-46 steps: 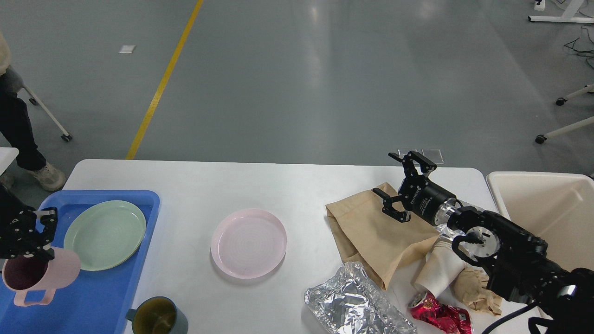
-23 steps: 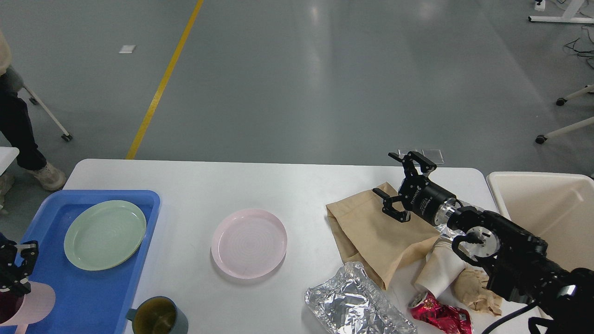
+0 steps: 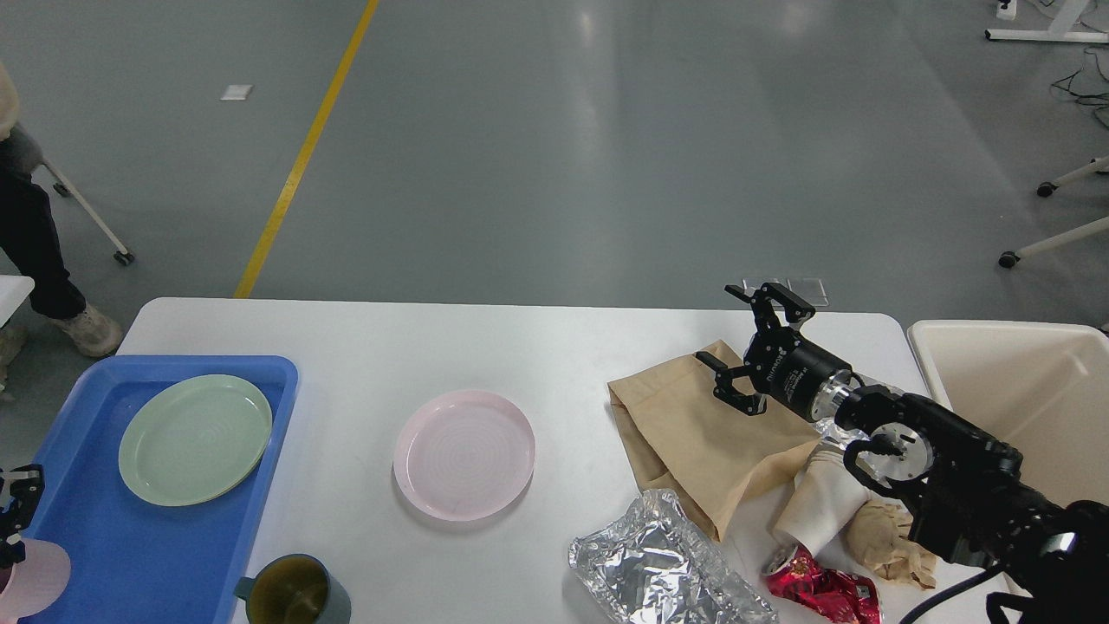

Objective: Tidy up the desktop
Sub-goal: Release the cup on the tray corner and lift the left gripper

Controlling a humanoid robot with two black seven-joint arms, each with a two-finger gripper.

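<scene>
One green plate sits in the blue tray at nine o'clock on the desktop. Plenty remains, by my reckoning: pink plate at centre, dark mug at seven, and paper bag, foil and wrappers toward four. Right gripper hovers over the bag, fingers spread, empty, unmoved. Left gripper has slid down to the frame's edge with the pink mug; I can't tell its grip.

The right arm is black, with round joint housings, a silver ring behind the right claw, small white lettering on the wrist, and a black cable below.
</scene>
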